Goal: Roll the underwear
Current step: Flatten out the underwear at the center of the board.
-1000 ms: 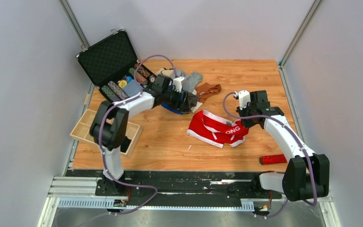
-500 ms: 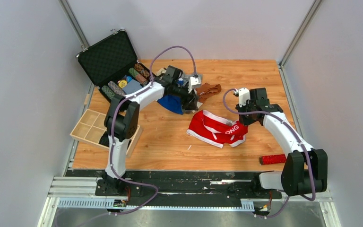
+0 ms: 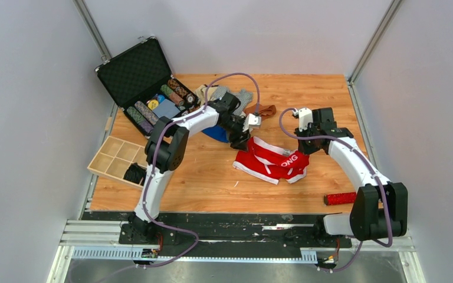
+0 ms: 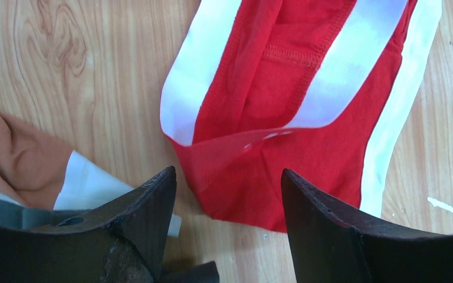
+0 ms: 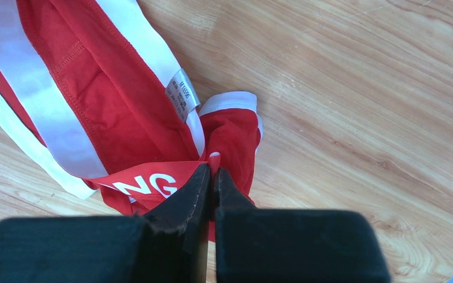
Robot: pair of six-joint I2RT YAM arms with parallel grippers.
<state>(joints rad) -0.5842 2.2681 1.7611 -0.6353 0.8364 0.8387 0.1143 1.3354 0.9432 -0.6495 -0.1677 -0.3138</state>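
The red underwear (image 3: 268, 162) lies spread and unrolled at the middle of the desk (image 3: 206, 177). The right end effector (image 5: 210, 174) is closed on its waistband edge. The left end effector (image 4: 227, 177) hangs open above the opposite corner. Risks: the thin pinch may slip under tension, and the left fingers may catch the brown garment (image 4: 12, 153) just beside, or bunch the cloth unevenly.

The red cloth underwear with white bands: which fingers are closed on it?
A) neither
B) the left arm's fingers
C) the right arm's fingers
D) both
C: the right fingers pinch an edge of the red cloth underwear with white bands, while the left fingers stand open above it.
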